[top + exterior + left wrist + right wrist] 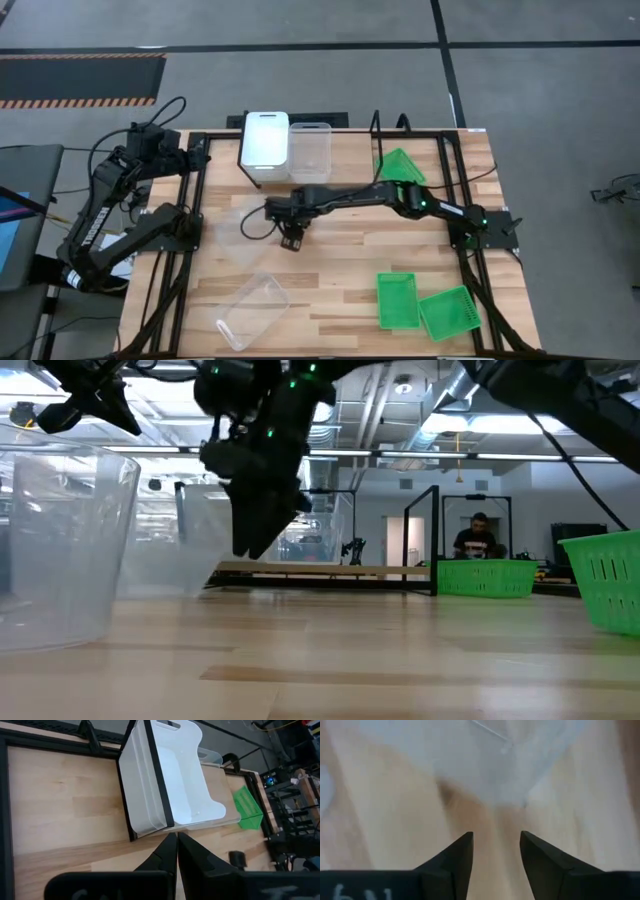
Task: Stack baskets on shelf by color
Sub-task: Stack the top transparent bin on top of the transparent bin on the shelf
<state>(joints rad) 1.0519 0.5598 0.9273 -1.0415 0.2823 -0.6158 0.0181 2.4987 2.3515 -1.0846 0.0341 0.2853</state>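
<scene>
A white basket [267,145] and a clear basket [310,150] stand side by side on the shelf [243,160] at the far edge. A green basket [400,165] leans tilted at the shelf's right end. Another clear basket [240,225] rests on its base on the table; it is blurred in the right wrist view [490,765]. My right gripper [291,243] hangs open, pointing down, just right of it, above the wood [496,836]. My left gripper [176,840] is shut and waits left of the shelf, facing the white basket [165,780].
A third clear basket [252,310] lies near the front left. Two green baskets [397,298] [447,312] sit at the front right. Black frame rails [195,230] run along the table's sides. A person [478,538] is in the room beyond.
</scene>
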